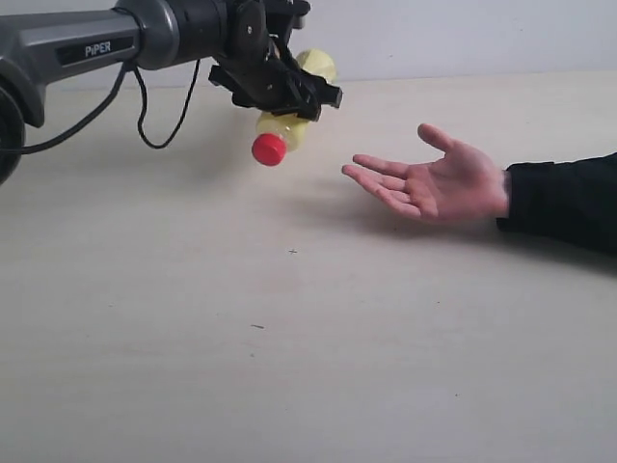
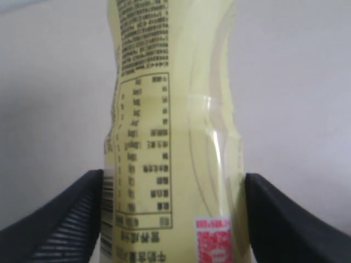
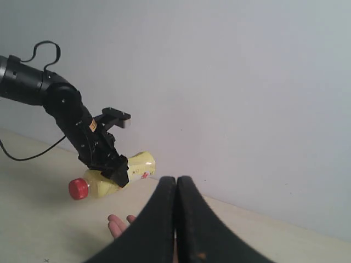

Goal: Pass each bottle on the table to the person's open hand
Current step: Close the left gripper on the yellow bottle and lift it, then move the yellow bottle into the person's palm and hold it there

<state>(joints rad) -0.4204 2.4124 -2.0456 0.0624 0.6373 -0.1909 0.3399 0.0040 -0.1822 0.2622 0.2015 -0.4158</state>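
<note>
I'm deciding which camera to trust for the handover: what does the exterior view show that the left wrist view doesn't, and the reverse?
The exterior view: the person's open hand, palm up and apart from the bottle; the bottle's red cap; the table below. Only the left wrist view: the fine print on the label, a pink code patch, and the ribbed pad of one finger. Both: the yellow bottle clamped between the jaws of the left gripper.
</note>
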